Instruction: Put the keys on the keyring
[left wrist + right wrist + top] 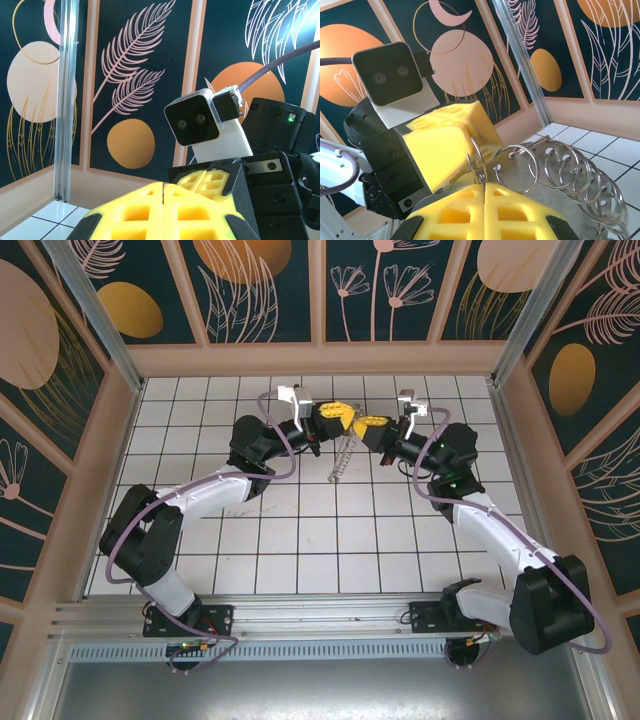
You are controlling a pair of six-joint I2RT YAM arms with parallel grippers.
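Observation:
Above the back of the table my two grippers meet tip to tip. My right gripper [484,187] is shut on a thin wire ring of the keyring [483,156], which stands up out of its yellow pads. My left gripper [447,145] faces it, shut, with a flat metal key [517,172] reaching from under its pads. A chain of further rings [580,170] and keys trails off to the right. In the top view this silver bunch [342,458] hangs below the left gripper [338,417] and right gripper [368,427]. In the left wrist view my left gripper [164,192] is shut, the right gripper's pads [215,182] just beyond.
The white tiled table [300,540] lies under the arms, walled by painted panels [260,290] and an aluminium post [66,100]. The right wrist's camera [195,120] sits close ahead of the left gripper. Purple cables [280,455] loop beside both arms.

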